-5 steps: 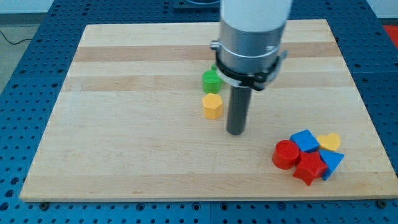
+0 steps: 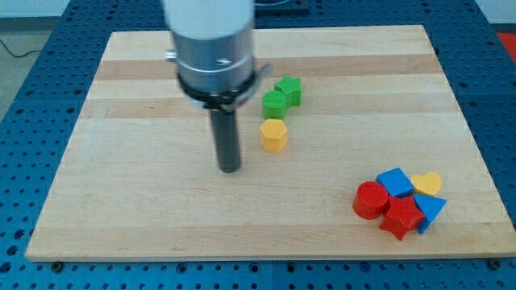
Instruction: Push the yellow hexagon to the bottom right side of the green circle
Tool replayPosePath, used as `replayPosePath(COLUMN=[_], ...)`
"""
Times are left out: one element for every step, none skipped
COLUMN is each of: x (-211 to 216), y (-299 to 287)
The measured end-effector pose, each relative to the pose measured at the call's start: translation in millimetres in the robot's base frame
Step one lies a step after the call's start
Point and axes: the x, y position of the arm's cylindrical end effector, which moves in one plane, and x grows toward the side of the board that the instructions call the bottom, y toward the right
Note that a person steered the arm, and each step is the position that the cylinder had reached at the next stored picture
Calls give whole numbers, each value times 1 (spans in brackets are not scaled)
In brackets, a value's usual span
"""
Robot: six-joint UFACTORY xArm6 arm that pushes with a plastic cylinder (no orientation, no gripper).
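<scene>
My tip [image 2: 230, 168] now left of yellow hexagon [image 2: 274, 135] (previously right), apart, no hand, hexagon unmoved

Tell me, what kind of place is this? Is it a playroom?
Probably a robot lab, not a playroom. A wooden board sits on a blue bench full of holes. A robot arm's rod, my tip, stands on the board left of the yellow hexagon. Toy-like blocks are for pushing tests.
</scene>
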Motion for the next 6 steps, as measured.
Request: replayPosePath(x=[-10,-20,-31,-37,-27,-25], y=[0,8,25,43,55,79])
